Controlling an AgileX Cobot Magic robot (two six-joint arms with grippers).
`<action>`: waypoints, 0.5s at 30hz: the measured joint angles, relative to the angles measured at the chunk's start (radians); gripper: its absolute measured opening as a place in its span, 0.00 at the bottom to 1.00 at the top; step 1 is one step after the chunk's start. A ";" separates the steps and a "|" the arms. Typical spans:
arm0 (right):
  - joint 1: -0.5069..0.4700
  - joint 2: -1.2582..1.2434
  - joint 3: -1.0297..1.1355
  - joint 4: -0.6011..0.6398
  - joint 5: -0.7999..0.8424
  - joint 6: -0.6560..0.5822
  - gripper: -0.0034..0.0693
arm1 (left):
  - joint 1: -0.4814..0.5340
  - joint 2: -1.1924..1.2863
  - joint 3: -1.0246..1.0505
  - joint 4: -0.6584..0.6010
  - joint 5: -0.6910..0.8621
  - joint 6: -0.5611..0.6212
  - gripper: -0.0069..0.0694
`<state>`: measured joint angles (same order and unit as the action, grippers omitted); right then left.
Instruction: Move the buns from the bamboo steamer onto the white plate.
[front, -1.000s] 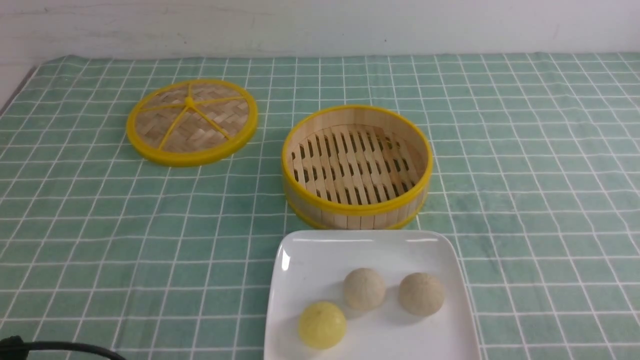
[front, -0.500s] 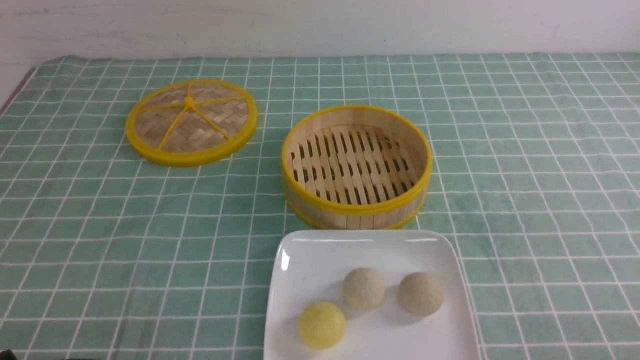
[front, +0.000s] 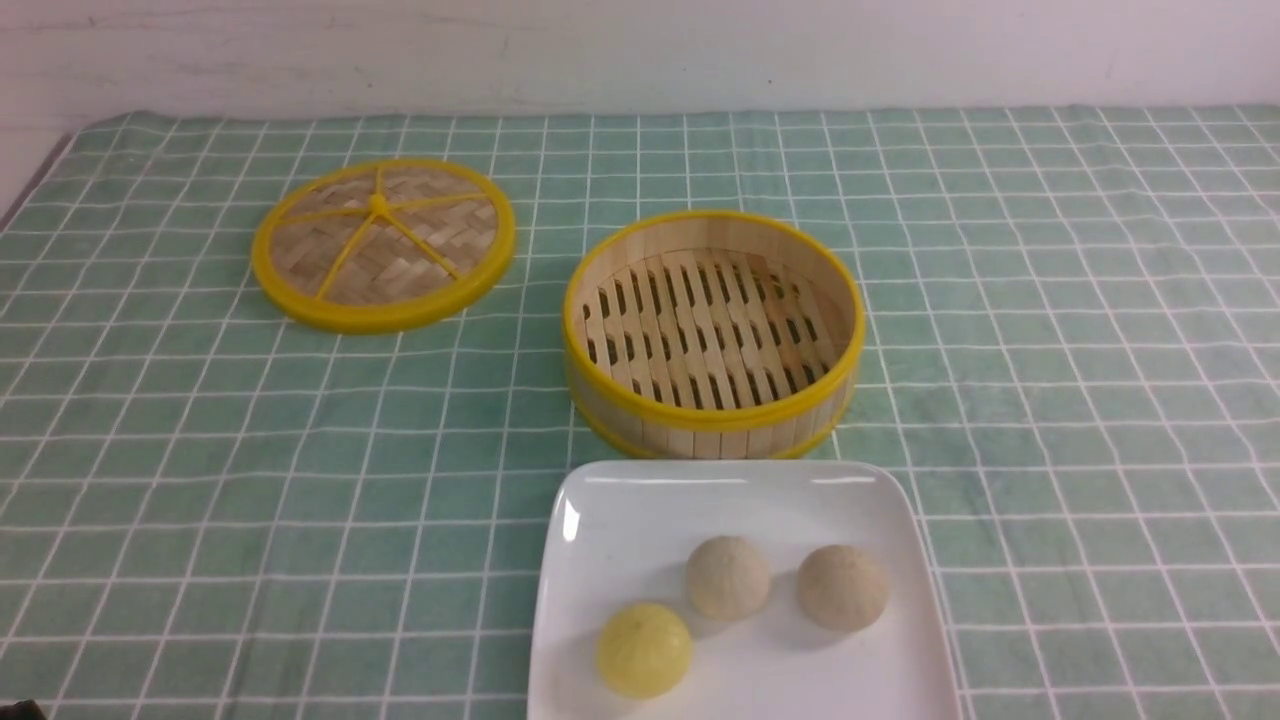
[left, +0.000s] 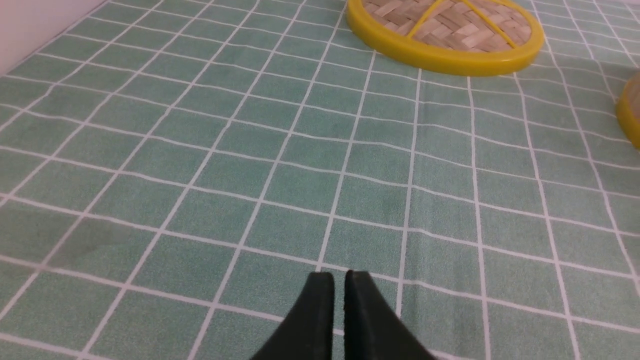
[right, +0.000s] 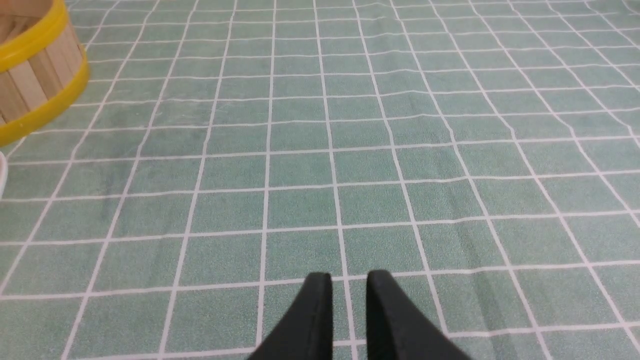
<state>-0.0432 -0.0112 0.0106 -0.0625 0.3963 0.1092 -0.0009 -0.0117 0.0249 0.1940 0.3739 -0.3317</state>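
1. You see a green cotton tablecloth with a grid of thin white lines; it covers the whole table surface.
2. The cloth has soft wrinkles, so the white lines look a little wavy in some places.
3. Behind the table you see a plain white wall with some faint grey marks.
4. The light is even and soft, and it gives only weak shadows on the cloth.

Glossy white plate, slatted-wood bamboo steamer
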 joint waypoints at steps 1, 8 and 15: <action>0.000 0.000 0.000 0.000 0.000 0.000 0.23 | -0.003 0.000 0.000 0.001 0.000 0.000 0.18; 0.000 0.000 0.000 -0.001 0.000 0.000 0.24 | -0.004 0.000 0.000 0.005 0.001 0.000 0.19; 0.000 0.000 0.000 0.001 0.000 0.000 0.25 | -0.004 0.000 0.000 0.011 0.001 0.000 0.19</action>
<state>-0.0432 -0.0112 0.0106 -0.0618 0.3963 0.1092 -0.0046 -0.0117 0.0249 0.2047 0.3746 -0.3317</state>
